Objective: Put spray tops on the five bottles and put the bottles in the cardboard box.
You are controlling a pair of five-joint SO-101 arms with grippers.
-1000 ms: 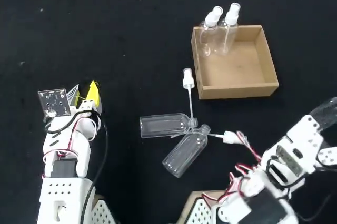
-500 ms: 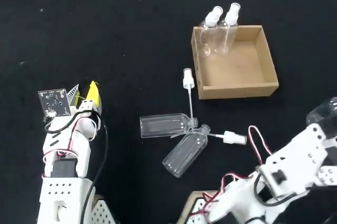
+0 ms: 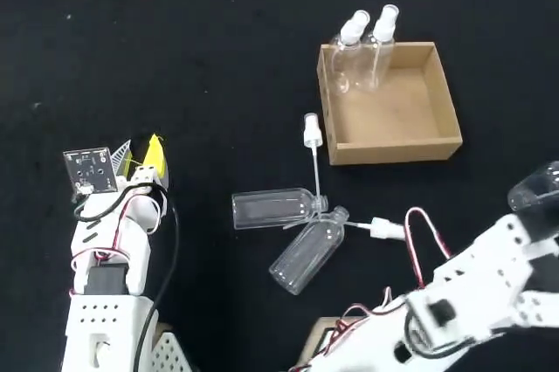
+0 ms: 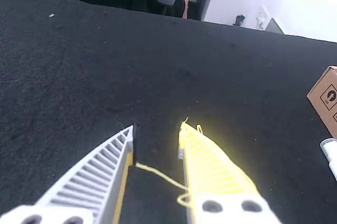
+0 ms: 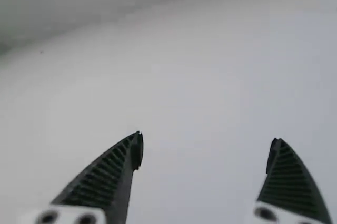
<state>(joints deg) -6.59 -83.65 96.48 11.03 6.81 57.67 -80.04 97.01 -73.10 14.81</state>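
Moved since a second ago: right arm (image 3: 472, 298), white body now stretched higher across the near right corner of the table (image 3: 175, 58), with its red-and-white cable (image 3: 419, 232) looped up close to one spray top. Same spots as before for bottles, tops, box and left arm (image 3: 109, 241).

Right claw (image 5: 205, 142): released, fingers spread wide, nothing between them, facing a pale blank surface. Left claw (image 4: 157, 125): white and yellow fingers a narrow gap apart, gripping nothing, over bare black table at the near left, well apart from the bottles.

Box (image 3: 390, 147) right of centre toward the far side, open side up. In its far left corner, side by side with tops on: first capped bottle (image 3: 343, 62) and second capped bottle (image 3: 377, 53), spray heads poking out past the far wall.

On the table in front of the box, two uncapped bottles lying down, necks close together. Level bottle (image 3: 271, 209) with its neck toward the right arm. Slanted bottle (image 3: 306, 254) just beside and nearer, neck pointing up toward the box. Far top (image 3: 310, 132) close to the box's left wall, thin tube running down to the level bottle's neck. Near top (image 3: 384, 229) beside the slanted bottle's neck, tube reaching it; cannot tell whether either tube enters a neck.
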